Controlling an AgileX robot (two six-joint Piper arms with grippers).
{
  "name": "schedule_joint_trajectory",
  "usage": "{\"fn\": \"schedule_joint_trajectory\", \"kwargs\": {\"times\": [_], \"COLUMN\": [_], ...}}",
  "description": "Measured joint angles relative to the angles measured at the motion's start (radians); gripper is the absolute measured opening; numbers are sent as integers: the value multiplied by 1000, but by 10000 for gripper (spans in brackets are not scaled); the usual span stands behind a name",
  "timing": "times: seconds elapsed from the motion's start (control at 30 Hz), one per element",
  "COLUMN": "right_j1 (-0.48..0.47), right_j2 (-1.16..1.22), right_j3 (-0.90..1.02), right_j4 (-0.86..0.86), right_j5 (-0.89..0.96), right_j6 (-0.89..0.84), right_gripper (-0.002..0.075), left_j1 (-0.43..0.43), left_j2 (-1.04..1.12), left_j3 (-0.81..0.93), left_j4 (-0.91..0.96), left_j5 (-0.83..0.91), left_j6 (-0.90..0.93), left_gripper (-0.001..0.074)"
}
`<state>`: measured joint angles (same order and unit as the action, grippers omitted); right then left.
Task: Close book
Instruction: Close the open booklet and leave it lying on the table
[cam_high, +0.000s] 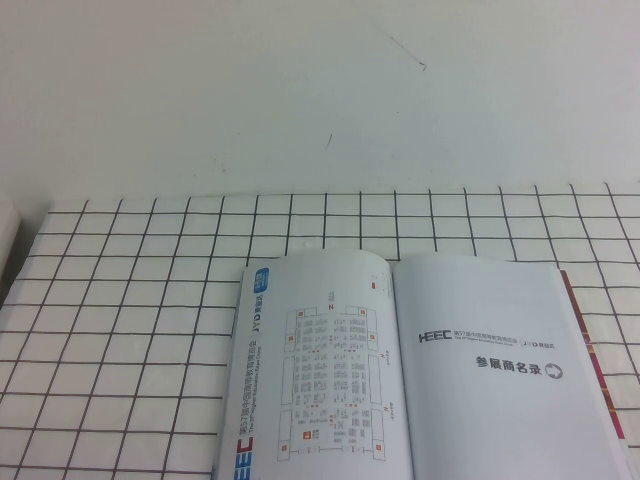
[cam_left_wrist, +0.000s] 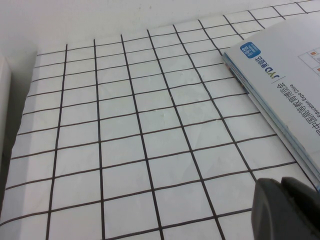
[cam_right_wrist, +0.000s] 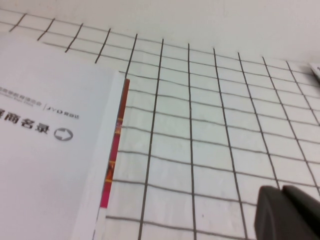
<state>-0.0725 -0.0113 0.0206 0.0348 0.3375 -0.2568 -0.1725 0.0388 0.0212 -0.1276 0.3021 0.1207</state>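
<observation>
White cloth (cam_high: 130, 330) ruled in a black grid covers the table, with a plain white wall (cam_high: 300, 90) filling the upper half of the high view. The book (cam_high: 400, 370) lies open and face up on the cloth in the lower centre to lower right of that view, its near end cut off by the bottom edge. Its left page carries a floor plan and a blue label at the outer corner and arches up slightly toward the spine; its right page shows a logo and a line of Chinese characters. A red strip of cover peeks out along the right edge. Neither arm appears in the high view. The left gripper (cam_left_wrist: 285, 205) shows only as a dark tip over bare cloth near the book's blue-labelled side, touching nothing visible; the right gripper (cam_right_wrist: 286, 212) is likewise a dark tip over bare cloth beside the red-edged side. I cannot tell whether either is open or closed.
</observation>
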Motion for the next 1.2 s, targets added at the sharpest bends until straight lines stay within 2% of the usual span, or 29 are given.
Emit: {"fn": "schedule_joint_trajectory", "kwargs": {"times": [0.1,0.2,0.43,0.6,0.87,0.97,1.07,1.13,1.2], "right_j1": [0,0,0,0,0,0,0,0,0], "right_j2": [0,0,0,0,0,-2,-2,-2,-2], "right_j3": [9,9,9,9,9,9,-10,-65,-158], "right_j4": [0,0,0,0,27,32,26,22,17], "right_j5": [-106,-337,-915,-1163,-1333,-1360,-1355,-1312,-1224], "right_j6": [0,0,0,0,0,23,78,119,160], "right_gripper": [-3,-3,-3,-3,-3,-3,-3,-3,-3], "left_j1": [0,0,0,0,0,0,0,0,0], "left_j2": [0,0,0,0,0,0,-2,-2,-2], "left_j3": [0,0,0,0,0,0,0,0,-27], "left_j4": [0,-7,-152,-183,-200,-207,-196,-167,-135], "left_j5": [-10,-64,-427,-611,-662,-779,-970,-1078,-1094], "left_j6": [0,0,0,0,-21,-133,-268,-311,-326], "left_gripper": [-4,-4,-4,-4,-4,-4,-4,-4,-4]}}
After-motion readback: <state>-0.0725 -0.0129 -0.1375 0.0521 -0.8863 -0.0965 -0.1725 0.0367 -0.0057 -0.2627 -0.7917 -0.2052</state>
